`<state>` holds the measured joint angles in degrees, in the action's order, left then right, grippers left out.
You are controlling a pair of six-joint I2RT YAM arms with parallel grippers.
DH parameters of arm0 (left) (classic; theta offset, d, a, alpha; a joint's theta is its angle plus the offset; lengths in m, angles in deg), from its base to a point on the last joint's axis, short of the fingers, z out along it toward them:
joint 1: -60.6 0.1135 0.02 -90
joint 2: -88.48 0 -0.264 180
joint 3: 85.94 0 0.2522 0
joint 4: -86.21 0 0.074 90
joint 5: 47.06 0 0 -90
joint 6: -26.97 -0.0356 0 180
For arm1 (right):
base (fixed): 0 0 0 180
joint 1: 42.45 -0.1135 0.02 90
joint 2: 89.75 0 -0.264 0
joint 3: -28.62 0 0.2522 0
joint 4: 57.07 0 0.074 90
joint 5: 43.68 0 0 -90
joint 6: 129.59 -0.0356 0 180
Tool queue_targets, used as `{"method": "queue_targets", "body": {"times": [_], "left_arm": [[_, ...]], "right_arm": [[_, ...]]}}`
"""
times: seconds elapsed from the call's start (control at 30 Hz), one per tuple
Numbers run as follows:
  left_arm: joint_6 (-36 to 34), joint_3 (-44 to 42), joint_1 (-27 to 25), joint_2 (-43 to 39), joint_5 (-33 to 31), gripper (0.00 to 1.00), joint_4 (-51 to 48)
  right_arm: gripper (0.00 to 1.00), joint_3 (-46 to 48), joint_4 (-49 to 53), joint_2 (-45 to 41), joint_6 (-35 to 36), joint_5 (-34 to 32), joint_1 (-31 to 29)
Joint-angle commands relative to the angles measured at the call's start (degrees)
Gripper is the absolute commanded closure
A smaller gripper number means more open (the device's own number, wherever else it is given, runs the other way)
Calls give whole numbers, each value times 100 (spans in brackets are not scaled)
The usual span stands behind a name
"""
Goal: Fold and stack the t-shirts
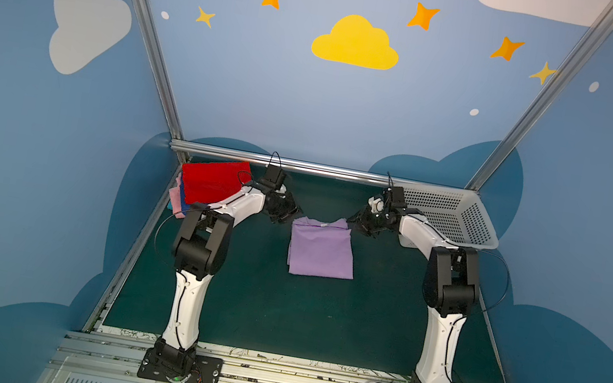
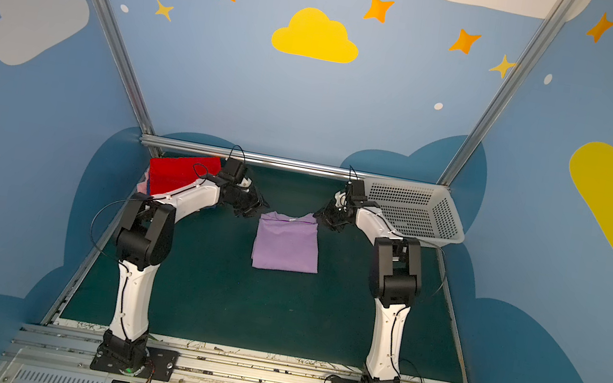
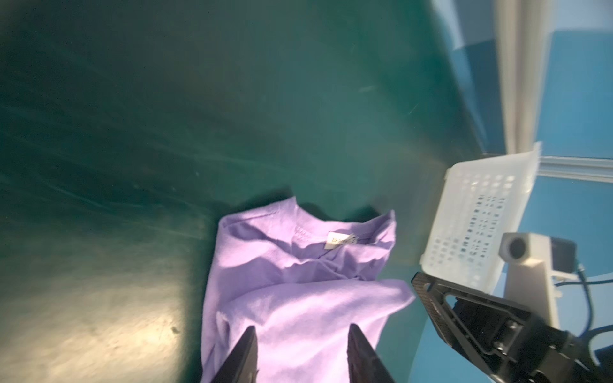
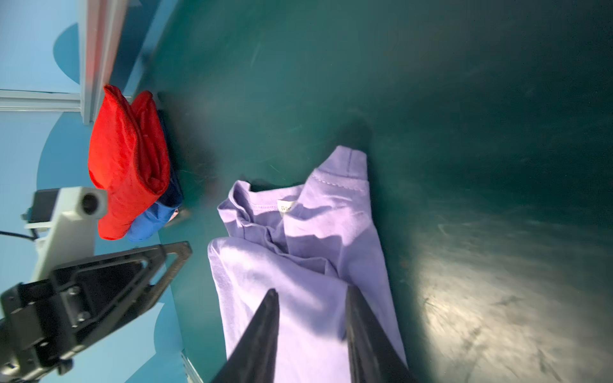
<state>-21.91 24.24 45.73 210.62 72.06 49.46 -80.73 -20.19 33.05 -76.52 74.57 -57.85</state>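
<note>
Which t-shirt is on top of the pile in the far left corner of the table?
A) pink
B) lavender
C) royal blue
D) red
D: the red t-shirt covers the pile; the blue t-shirt and pink t-shirt only peek out beneath it.

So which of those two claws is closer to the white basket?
Right. The right gripper hangs at the collar end of the lavender t-shirt, beside the white perforated basket; the left gripper is at the opposite collar corner, the shirt between it and the basket.

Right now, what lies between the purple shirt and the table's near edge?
Only bare green mat in front of the purple shirt, seen in both top views.
</note>
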Motion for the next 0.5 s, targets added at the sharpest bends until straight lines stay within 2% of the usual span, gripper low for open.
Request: {"method": "queue_targets", "body": {"times": [0.0, 0.07, 0.2, 0.3, 0.47], "left_arm": [[-216, 43, -57, -532, -115, 55, -247], [-269, -60, -111, -592, -164, 54, -280], [-249, -344, -139, -435, -82, 46, -225], [-260, -572, -147, -307, -90, 42, -106], [-285, -633, -148, -105, -214, 41, -29]], "right_arm": [[64, 328, -143, -826, 217, -405, 36], [61, 587, -156, -1012, 300, -486, 35], [49, 703, 154, -883, 538, -470, 20], [47, 781, 177, -707, 599, -417, 1], [46, 726, 95, -291, 551, -309, -5]]}}
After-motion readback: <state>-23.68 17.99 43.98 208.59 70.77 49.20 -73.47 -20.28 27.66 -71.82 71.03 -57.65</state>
